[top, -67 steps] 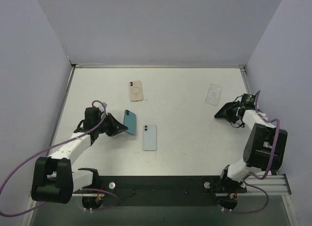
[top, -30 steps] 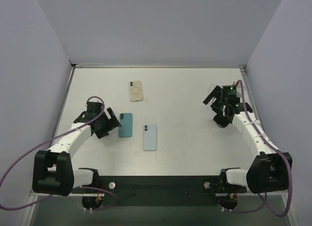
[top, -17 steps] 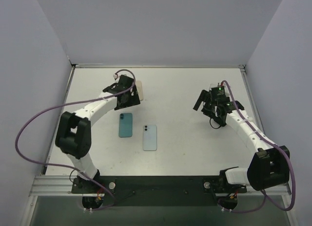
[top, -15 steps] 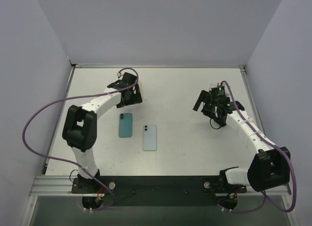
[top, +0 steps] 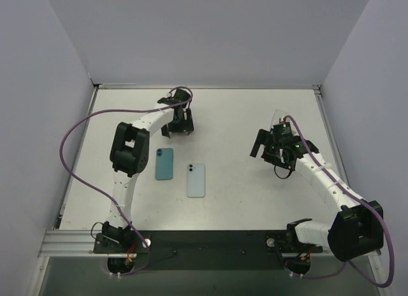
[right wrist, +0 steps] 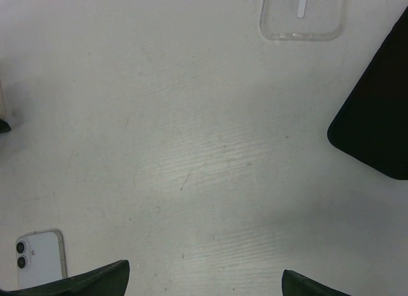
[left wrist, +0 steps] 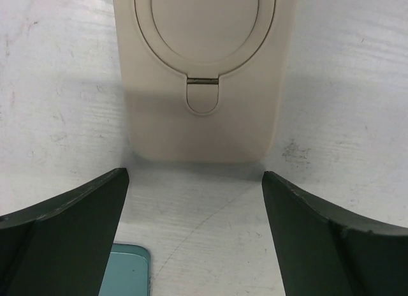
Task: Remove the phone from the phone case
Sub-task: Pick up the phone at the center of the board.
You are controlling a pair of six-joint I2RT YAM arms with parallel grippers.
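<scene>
A beige phone case (left wrist: pixel 204 73) with a round ring on its back lies flat on the white table, filling the top of the left wrist view. My left gripper (left wrist: pixel 194 175) hovers just short of the case's near end, open, its dark fingers (left wrist: pixel 64 232) wide apart with only bare table between them. From the top view the left gripper (top: pixel 179 122) covers the case, and the phone itself does not show. My right gripper (top: pixel 268 147) hangs open over bare table at the right, holding nothing, as the right wrist view shows (right wrist: pixel 204 270).
A teal phone (top: pixel 164 164) and a pale blue phone (top: pixel 196 180) lie face down mid-table. A clear empty case (right wrist: pixel 303 15) lies beyond the right gripper. A black rounded shape (right wrist: pixel 376 117) fills the right edge of the right wrist view. Walls enclose the table.
My left arm has swung from beside the teal phone to the back of the table, over the beige case. My right gripper has drifted left and nearer, away from the clear case.
</scene>
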